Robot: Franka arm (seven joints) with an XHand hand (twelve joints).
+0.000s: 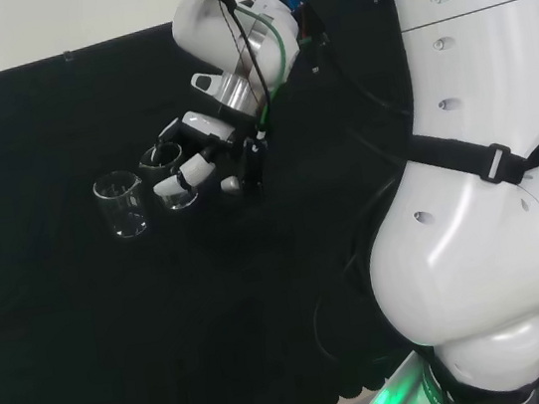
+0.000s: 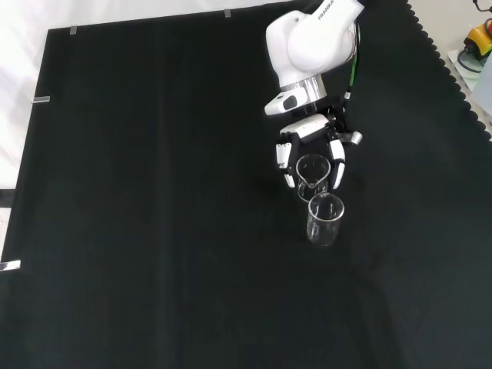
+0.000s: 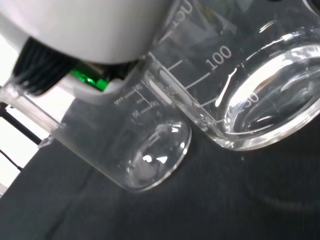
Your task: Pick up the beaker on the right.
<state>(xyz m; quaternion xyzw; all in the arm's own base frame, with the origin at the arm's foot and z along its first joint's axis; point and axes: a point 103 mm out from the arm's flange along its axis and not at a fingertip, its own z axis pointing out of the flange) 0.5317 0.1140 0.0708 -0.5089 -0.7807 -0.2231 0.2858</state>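
The hand [image 2: 311, 146] has its fingers [image 2: 286, 165] curled around the right beaker [image 1: 166, 168], which is lifted off the surface [image 2: 154, 231] beside the other beaker [image 1: 121, 203].

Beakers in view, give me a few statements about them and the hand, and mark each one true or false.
1. Two clear beakers are in view. True: the near beaker and the far beaker in the front view.
2. The hand has its fingers on either side of the far beaker. True.
3. Both beakers lie tipped on their sides. False: both are upright.
4. In the head view, the hand is at the left beaker. False: it is at the right one; the left one stands free.
5. The beakers are full of blue liquid. False: no coloured liquid shows in them.
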